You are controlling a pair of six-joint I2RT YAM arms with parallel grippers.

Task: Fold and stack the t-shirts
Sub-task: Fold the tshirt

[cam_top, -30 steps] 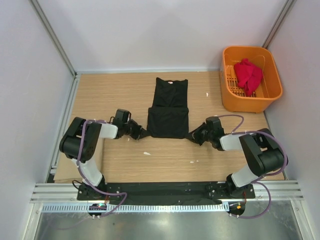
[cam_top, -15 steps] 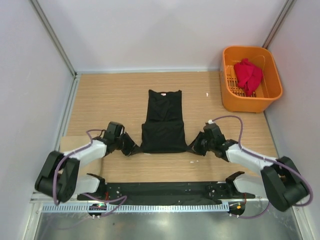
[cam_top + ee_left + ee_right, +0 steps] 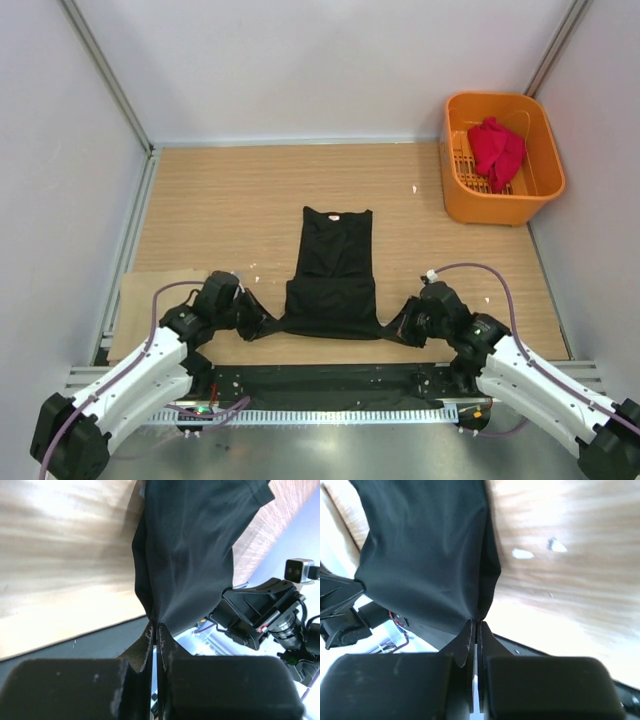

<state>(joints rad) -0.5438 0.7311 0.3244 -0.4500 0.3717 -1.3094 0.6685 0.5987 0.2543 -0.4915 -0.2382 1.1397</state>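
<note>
The black t-shirt (image 3: 333,275) lies folded lengthwise on the wooden table, collar towards the back, its near end doubled over. My left gripper (image 3: 268,322) is shut on the near left corner of that fold, and the cloth (image 3: 190,555) stretches away from its fingertips (image 3: 155,629). On the other side my right gripper (image 3: 395,327) is shut on the near right corner, black cloth (image 3: 430,555) pulled taut from its tips (image 3: 475,625). Both corners sit close to the table's near edge. The red t-shirt (image 3: 496,150) is bunched up inside the orange basket.
The orange basket (image 3: 500,205) stands at the back right corner. A tan cardboard sheet (image 3: 140,300) lies flat at the near left under the left arm. Small white scraps (image 3: 415,188) dot the wood. Pale walls close in both sides.
Both grippers have dragged the black t-shirt towards the near edge, still holding its corners. The arms have drawn back, their elbows now out past the near edge.
</note>
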